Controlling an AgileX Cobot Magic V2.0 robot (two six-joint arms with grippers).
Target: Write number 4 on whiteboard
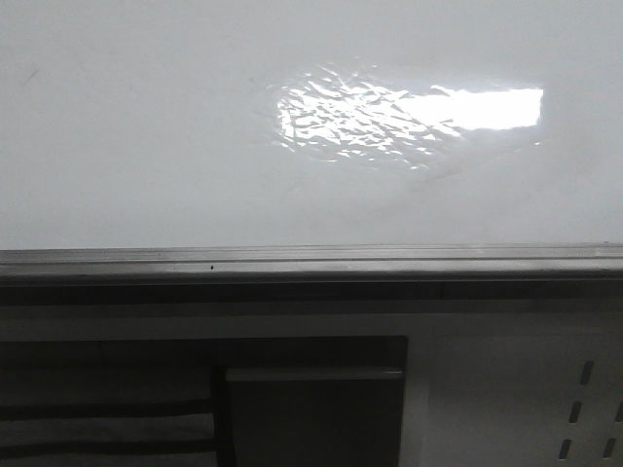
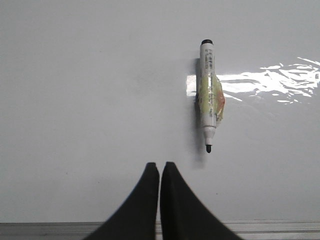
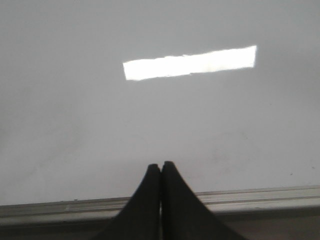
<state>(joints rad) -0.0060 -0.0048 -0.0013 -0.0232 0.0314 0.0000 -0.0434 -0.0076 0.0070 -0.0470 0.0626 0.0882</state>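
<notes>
- In the front view we see the whiteboard (image 1: 146,146), a glossy white surface filling the upper part of the picture, with a bright rippled glare (image 1: 389,115) right of its middle.
- Along the board's near edge runs a grey metal rail (image 1: 311,261); below it sit a dark recess (image 1: 311,409) and, to the right, a white perforated panel (image 1: 574,409) with slots.
- We find no drawn figure on the board in any view; the number 4 is not written there.
- Neither arm shows in the front view.
- In the left wrist view, the left tool (image 2: 160,167) has its two black fingers pressed together at the tips, gripping nothing, above the bare whiteboard (image 2: 75,100) just inside the rail (image 2: 50,229).
- A marker pen (image 2: 210,95) lies flat on the board, apart from the left tool, uncapped, its black tip pointing toward the rail side; a yellowish wrap with an orange patch goes around its white barrel.
- A glare patch (image 2: 270,82) touches the marker's middle.
- In the right wrist view, the right tool (image 3: 161,166) is likewise closed tip to tip and empty, over the whiteboard (image 3: 75,125) near its rail (image 3: 260,197).
- A bright rectangular reflection (image 3: 190,63) lies on the board beyond the right tool.
</notes>
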